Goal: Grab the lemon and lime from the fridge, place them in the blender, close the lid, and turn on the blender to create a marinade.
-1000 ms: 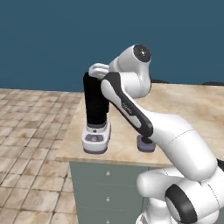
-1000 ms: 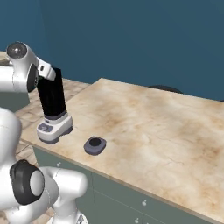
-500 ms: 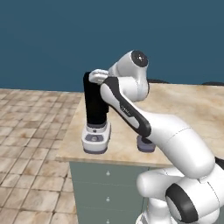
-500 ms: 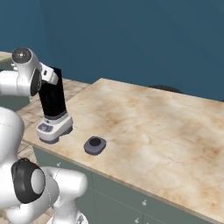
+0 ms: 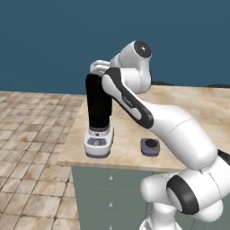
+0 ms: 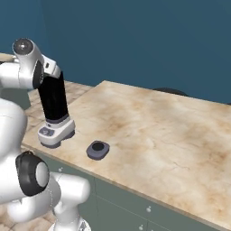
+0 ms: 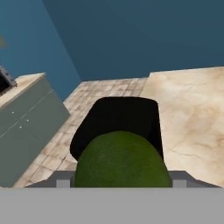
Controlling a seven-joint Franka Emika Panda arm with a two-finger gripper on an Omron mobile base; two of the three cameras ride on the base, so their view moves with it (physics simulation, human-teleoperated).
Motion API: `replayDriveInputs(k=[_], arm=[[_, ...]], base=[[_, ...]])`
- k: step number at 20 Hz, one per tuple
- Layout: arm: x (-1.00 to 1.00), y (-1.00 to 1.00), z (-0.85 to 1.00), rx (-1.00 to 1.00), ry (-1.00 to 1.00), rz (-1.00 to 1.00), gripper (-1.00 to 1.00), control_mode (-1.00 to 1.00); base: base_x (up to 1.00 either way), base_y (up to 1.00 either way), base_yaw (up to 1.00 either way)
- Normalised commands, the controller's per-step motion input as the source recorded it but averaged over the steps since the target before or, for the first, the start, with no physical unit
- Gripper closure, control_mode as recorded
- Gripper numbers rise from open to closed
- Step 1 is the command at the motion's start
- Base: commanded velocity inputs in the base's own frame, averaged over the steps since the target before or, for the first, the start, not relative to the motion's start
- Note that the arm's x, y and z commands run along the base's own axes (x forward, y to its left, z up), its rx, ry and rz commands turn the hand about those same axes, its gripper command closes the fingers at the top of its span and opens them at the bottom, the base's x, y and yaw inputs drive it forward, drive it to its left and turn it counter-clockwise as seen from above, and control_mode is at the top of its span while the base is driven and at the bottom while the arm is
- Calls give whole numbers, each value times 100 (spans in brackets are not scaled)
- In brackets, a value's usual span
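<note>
A green lime [image 7: 121, 159] is pinched in the gripper [image 5: 99, 68], held just above the open black jar of the blender [image 5: 98, 117]. The lid [image 6: 98, 149] is seen lying on the counter [image 6: 171, 131] below, beside the blender's base.

marble counter [image 6: 162, 131], blender [image 6: 55, 110], lid [image 6: 98, 149]

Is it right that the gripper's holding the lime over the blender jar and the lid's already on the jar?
Not quite. The lid lies on the counter beside the blender, as the right base view shows. The gripper does hold the lime above the open jar.
</note>
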Motion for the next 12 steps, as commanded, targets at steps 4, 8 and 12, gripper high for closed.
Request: replayDriveInputs(k=[4, 8, 12], arm=[[39, 13, 9, -3, 7, 0, 100, -100], [42, 18, -24, -9, 5, 0, 100, -100], [35, 15, -37, -9, 2, 0, 100, -100]], base=[[0, 0, 0], [0, 0, 0], [0, 0, 0]])
